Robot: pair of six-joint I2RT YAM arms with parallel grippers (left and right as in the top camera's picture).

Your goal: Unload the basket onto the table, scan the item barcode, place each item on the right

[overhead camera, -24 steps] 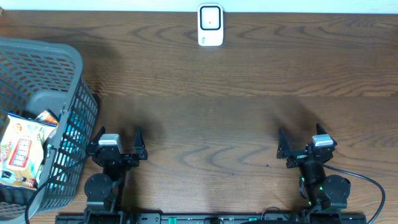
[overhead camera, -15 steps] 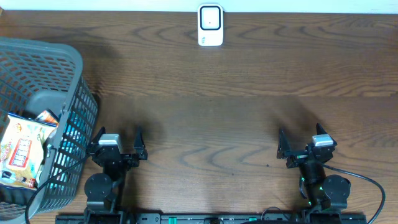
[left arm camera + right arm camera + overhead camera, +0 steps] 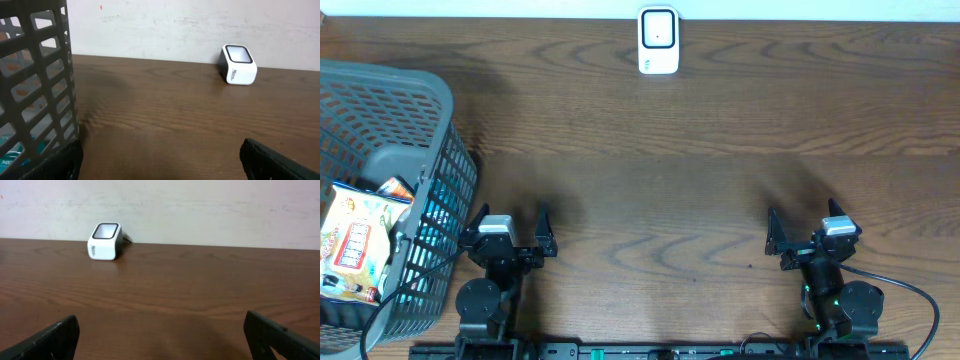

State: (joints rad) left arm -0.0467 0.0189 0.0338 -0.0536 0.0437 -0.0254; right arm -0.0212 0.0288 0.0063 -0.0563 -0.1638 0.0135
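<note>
The item, a yellow and white snack packet [image 3: 355,245], lies inside the grey mesh basket [image 3: 430,95] at the table's left edge, beside a smaller orange pack [image 3: 396,188]. The white barcode scanner [image 3: 658,40] stands at the far middle of the table; it also shows in the left wrist view as the scanner [image 3: 239,65] and in the right wrist view as the scanner [image 3: 105,241]. My left gripper [image 3: 511,218] sits open near the front edge, just right of the basket. My right gripper [image 3: 803,222] is open at the front right. Both hold nothing.
The basket wall [image 3: 45,75] rises close on the left of the left gripper [image 3: 161,161], with a teal wrapper [image 3: 15,156] seen through the mesh. Bare brown wood lies ahead of the right gripper [image 3: 161,332]. A pale wall backs the table.
</note>
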